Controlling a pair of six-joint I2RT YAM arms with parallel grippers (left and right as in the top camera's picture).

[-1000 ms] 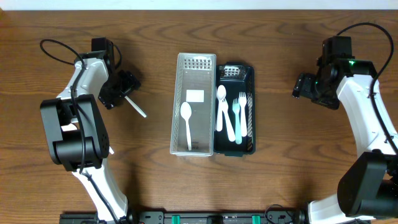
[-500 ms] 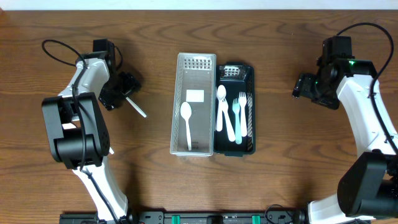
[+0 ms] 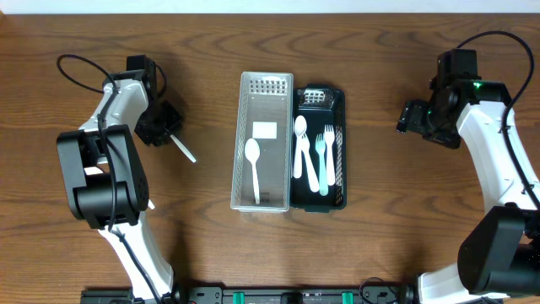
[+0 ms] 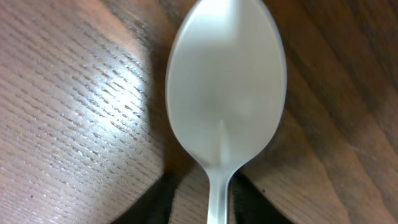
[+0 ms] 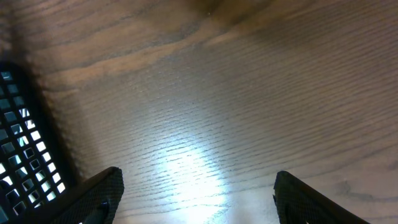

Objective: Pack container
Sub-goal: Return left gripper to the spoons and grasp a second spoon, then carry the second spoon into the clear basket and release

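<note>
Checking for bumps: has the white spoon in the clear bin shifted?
No. The white spoon lies below-left of the label in the clear bin, as before.

The overhead view was evenly lit and sharp. Just ahead of the left claw (image 4: 202, 196) the spoon (image 4: 224, 93) looked soft and blurred, with glare on the table (image 4: 81, 118) beside it. Ahead of the right claw (image 5: 196, 193) a bright sheen washed the wood.

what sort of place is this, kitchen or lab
Probably a robotics lab bench, not a kitchen: a left arm and right arm stand at a plain wooden table, with a clear tray and black tray of cutlery between them.
</note>
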